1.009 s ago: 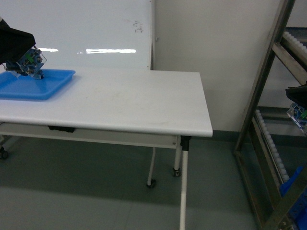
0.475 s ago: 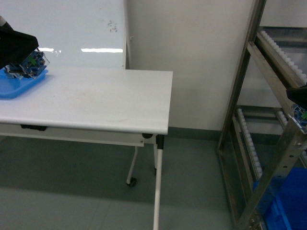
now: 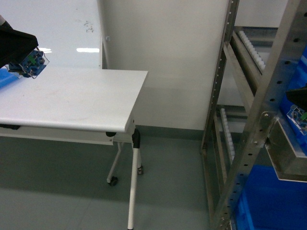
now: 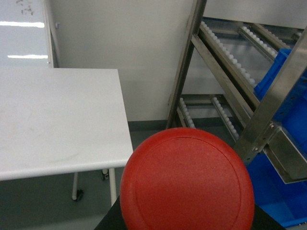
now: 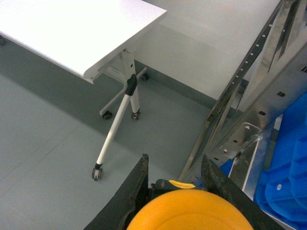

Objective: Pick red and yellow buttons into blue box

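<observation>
Off to the right in the head view we've got a metal rack (image 3: 249, 124) with roller rails, and the blue box (image 3: 273, 206) sits low down inside it, only a corner showing. On the left there's the white counter (image 3: 72, 96) on wheeled legs, with a sliver of a blue tray (image 3: 5, 79) at its far left edge, well apart from the rack.

Our left end effector (image 3: 29, 64) hangs over the left end of the counter. In the left wrist view the red button (image 4: 187, 184) fills the bottom of the picture, cap facing the camera, so we're clamped on it, and the black fingers show at the bottom on either side of the cap.

Our right end effector (image 3: 298, 117) is at the right edge of the head view, up against the rack. In the right wrist view the black fingers (image 5: 136, 191) stand on either side of the yellow button (image 5: 189, 211), closed on it, above the grey floor (image 5: 48, 143) beside the rack's upright.

Both buttons are up in the air, neither in the box.
</observation>
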